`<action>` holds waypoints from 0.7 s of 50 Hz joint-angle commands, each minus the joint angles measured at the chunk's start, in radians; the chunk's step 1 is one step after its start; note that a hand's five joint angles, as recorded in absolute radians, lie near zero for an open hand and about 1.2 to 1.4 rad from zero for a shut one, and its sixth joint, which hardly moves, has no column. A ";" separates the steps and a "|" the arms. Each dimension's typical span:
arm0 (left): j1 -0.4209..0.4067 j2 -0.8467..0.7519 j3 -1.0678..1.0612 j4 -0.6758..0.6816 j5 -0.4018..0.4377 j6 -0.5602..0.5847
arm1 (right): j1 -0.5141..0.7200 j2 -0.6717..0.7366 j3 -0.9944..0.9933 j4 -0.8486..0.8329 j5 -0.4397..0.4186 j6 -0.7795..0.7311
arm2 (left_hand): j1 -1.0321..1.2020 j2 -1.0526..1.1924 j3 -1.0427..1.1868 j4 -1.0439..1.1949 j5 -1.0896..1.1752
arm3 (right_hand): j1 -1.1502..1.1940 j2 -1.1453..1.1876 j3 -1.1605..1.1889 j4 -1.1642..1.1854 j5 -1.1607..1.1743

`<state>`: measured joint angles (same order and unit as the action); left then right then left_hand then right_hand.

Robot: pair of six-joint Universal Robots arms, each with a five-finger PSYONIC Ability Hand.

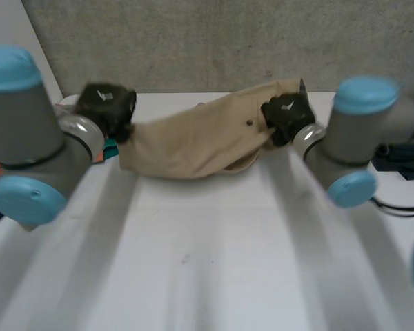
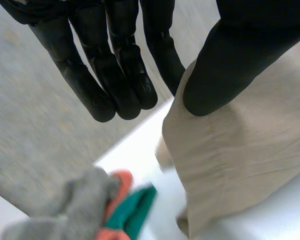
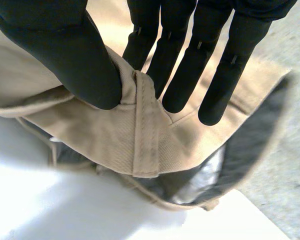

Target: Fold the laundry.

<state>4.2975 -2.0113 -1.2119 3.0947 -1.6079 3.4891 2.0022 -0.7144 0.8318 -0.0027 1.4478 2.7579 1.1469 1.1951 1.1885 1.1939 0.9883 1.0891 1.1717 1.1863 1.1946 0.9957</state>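
Currently the left hand (image 1: 105, 105) at nine o'clock and right hand (image 1: 288, 114) on the likely firmer three-o'clock waistband (image 3: 110, 136) are clamping fingers on limp beige cotton trousers (image 1: 193, 141).

Beige cotton garment (image 1: 193, 141) — left corner hidden under the left hand (image 1: 105, 103); dark speck (image 1: 249, 123) on its front too small to identify. Heap of grey, orange and teal cloths (image 2: 110, 210) — blurred, cut off at the edge, mostly behind the left arm (image 1: 27, 138) in the head view.
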 commanded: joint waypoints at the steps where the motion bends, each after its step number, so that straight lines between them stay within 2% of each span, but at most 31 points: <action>1: 0.002 0.218 0.044 -0.045 0.009 -0.117 | -0.075 -0.262 -0.040 0.289 -0.089 -0.003 | 0.249 0.201 0.208 0.202 0.233 | 0.307 0.225 0.210 0.202 0.226; 6: -0.001 0.362 0.130 -0.059 0.026 -0.189 | -0.131 -0.411 -0.140 0.421 -0.116 0.008 | 0.249 0.201 0.208 0.202 0.233 | 0.307 0.225 0.210 0.202 0.226; 10: -0.002 0.426 0.217 -0.070 0.020 -0.220 | -0.148 -0.479 -0.216 0.455 -0.129 0.044 | 0.249 0.201 0.208 0.202 0.233 | 0.307 0.225 0.210 0.202 0.226; 17: -0.001 0.430 0.409 -0.094 -0.003 -0.234 | -0.177 -0.546 -0.298 0.445 -0.129 0.150 | 0.249 0.201 0.208 0.202 0.233 | 0.307 0.225 0.210 0.202 0.226; 22: 0.004 0.324 0.523 -0.123 -0.007 -0.231 | -0.191 -0.527 -0.304 0.393 -0.116 0.207 | 0.249 0.201 0.208 0.202 0.233 | 0.307 0.225 0.210 0.202 0.226; 26: 0.024 0.197 0.592 -0.123 -0.009 -0.223 | -0.175 -0.467 -0.286 0.317 -0.060 0.213 | 0.249 0.201 0.208 0.202 0.233 | 0.307 0.225 0.210 0.202 0.226; 35: 0.047 -0.197 0.764 -0.039 -0.014 -0.151 | -0.112 -0.252 -0.171 0.034 0.051 0.189 | 0.249 0.201 0.208 0.202 0.233 | 0.307 0.225 0.210 0.202 0.226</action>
<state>4.3341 -1.9788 -0.5430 2.9954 -1.6182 3.2900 1.8495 -1.0957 0.5913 0.1971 1.4454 2.9689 1.1469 1.1961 1.1888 1.1946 0.9882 1.1218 1.1717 1.1894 1.1980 1.0071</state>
